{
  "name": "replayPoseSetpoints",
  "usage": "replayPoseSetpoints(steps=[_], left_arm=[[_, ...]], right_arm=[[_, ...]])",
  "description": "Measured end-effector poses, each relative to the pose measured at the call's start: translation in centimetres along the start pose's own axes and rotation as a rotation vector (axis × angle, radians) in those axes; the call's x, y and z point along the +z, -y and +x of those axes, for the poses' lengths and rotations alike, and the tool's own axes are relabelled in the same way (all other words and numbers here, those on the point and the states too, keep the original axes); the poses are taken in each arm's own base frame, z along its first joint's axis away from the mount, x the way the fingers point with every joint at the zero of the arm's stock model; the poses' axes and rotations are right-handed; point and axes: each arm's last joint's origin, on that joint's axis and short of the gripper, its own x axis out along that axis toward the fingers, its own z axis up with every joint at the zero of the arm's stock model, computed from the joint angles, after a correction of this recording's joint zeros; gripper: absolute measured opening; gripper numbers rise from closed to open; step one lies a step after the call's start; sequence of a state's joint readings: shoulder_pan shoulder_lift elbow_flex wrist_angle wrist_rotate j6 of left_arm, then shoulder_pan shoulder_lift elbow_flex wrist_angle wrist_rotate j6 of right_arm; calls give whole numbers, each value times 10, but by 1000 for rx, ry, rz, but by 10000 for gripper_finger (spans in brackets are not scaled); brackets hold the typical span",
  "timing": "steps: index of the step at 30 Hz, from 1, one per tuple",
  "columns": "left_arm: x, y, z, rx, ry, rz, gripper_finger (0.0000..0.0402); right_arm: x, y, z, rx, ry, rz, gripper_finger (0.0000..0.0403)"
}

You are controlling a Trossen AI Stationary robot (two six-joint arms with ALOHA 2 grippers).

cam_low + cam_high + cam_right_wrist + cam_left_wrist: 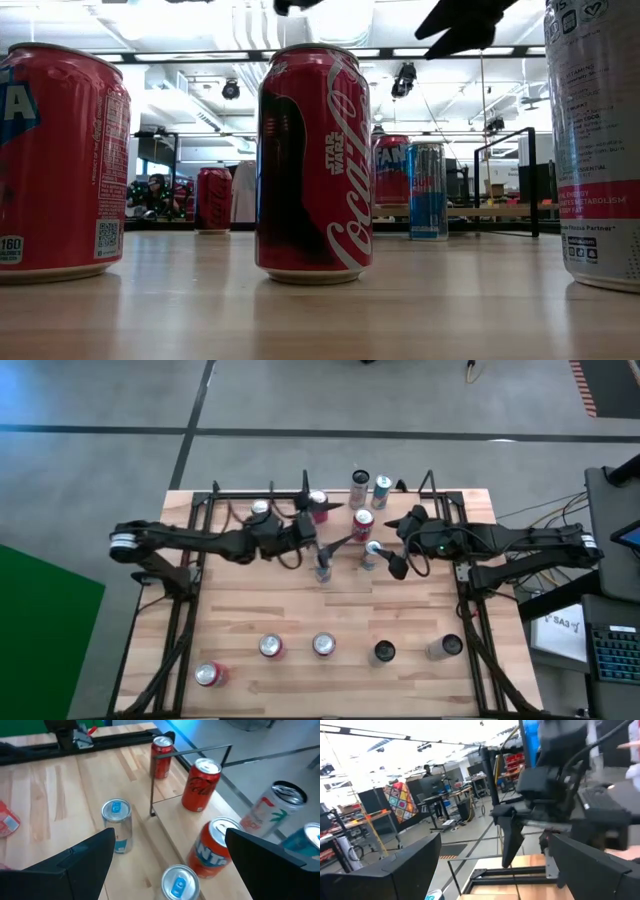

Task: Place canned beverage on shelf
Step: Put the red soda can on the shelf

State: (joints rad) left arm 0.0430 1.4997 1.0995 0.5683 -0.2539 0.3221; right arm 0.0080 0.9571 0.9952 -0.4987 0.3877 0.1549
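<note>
The shelf [341, 512] [174, 834], a light board in a thin black frame, stands at the table's far middle. On it stand a red Coca-Cola can and an orange Fanta can [217, 848]; a second red can stands on the tabletop left of the shelf. Two silver cans with blue tops [116, 825] [177, 882] stand upright on the tabletop in front of it. My left gripper [335, 547] hovers open above the table, over the left one of these. My right gripper [392, 546] hovers open just right of them. Neither holds anything.
A white can [272, 809] and a blue can [306, 840] stand at the table's far edge. Several upright cans line the near side, among them a Star Wars Coca-Cola can [314, 160]. Bare planks lie between the rows. Black arm mounts [175, 610] flank both sides.
</note>
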Motion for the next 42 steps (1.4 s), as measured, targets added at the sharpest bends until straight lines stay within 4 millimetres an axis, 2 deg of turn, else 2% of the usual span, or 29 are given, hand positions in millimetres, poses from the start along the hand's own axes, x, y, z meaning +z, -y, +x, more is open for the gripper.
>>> replayPoseSetpoints(steps=[9, 15, 19, 28, 37, 42], left_arm=[[14, -1, -67, 11, 54, -101, 359], [18, 0, -103, 16, 102, -145, 359], [18, -2, -120, 8, 128, -165, 359], [12, -5, -135, 6, 144, -190, 359], [9, -3, -133, 4, 136, -185, 359], [9, -3, -132, 5, 140, -185, 359]], right_arm=[[29, -11, 23, -21, -76, -21, 359], [51, -13, 44, -52, -107, -16, 315], [62, -11, 58, -75, -118, 0, 282], [68, 0, 88, -141, -186, 31, 191], [60, 26, 102, -188, -295, 87, 25], [55, 42, 102, -188, -359, 140, 12]])
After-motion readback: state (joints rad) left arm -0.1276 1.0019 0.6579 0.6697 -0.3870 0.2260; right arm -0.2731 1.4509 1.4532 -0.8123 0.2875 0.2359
